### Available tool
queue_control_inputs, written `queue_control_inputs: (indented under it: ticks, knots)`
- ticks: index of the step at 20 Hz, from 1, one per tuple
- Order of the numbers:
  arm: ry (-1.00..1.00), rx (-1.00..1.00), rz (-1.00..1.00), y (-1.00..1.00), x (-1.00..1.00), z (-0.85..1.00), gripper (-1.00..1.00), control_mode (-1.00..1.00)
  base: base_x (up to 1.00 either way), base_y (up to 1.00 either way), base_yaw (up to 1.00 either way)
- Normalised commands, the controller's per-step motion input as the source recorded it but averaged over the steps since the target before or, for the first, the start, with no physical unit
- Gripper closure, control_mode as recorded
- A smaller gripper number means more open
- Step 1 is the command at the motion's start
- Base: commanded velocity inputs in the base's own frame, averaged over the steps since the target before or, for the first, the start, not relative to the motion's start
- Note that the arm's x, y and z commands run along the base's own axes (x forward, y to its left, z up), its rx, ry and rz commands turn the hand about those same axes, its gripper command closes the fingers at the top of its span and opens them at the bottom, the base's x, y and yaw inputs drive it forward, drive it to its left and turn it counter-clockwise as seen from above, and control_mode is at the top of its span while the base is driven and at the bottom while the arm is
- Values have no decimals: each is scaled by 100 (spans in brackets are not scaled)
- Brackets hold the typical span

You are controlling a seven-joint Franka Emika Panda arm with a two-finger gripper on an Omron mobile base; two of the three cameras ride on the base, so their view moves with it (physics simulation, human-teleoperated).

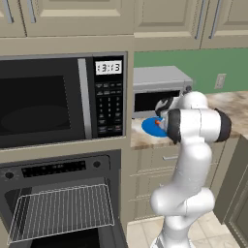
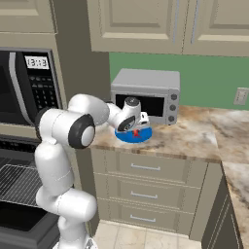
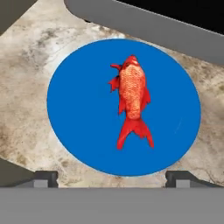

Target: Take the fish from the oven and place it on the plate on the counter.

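Observation:
The red-orange fish [image 3: 131, 98] lies flat near the middle of the blue plate [image 3: 74, 109], head toward the toaster oven. The plate [image 2: 125, 137] rests on the marbled counter [image 2: 194, 131] just in front of that appliance. My gripper [image 3: 111, 178] hovers directly over the plate, open, its fingertips [image 3: 46, 177] wide apart with nothing between them. In the right base view the gripper [image 2: 138, 127] hangs just above the fish [image 2: 136, 133]. In the left base view the fish [image 1: 157, 123] and plate [image 1: 149, 128] peek out beside my arm. The oven [image 1: 58, 167] stands open at lower left.
A silver toaster oven [image 2: 146, 95] sits right behind the plate. The black microwave [image 1: 58, 101] is built in above the oven, whose wire rack [image 1: 60, 210] is pulled out. Cream drawers [image 2: 146, 168] run below the counter, upper cabinets [image 2: 146, 24] hang above.

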Motion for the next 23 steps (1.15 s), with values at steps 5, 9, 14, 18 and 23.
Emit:
queue_control_inputs:
  ticks: [5,9,14,18,23]
  knots:
    - [-32,12,0,0,-79,98,-100,-100,0,0,0]
    - [-26,21,0,4,-91,100,-100,-100,0,0,0]
    - [-20,22,0,25,-93,97,-100,-100,0,0,0]
    - [-13,19,0,46,-78,100,-100,-100,0,0,0]
    - [-9,7,0,17,-89,100,-100,-100,0,0,0]
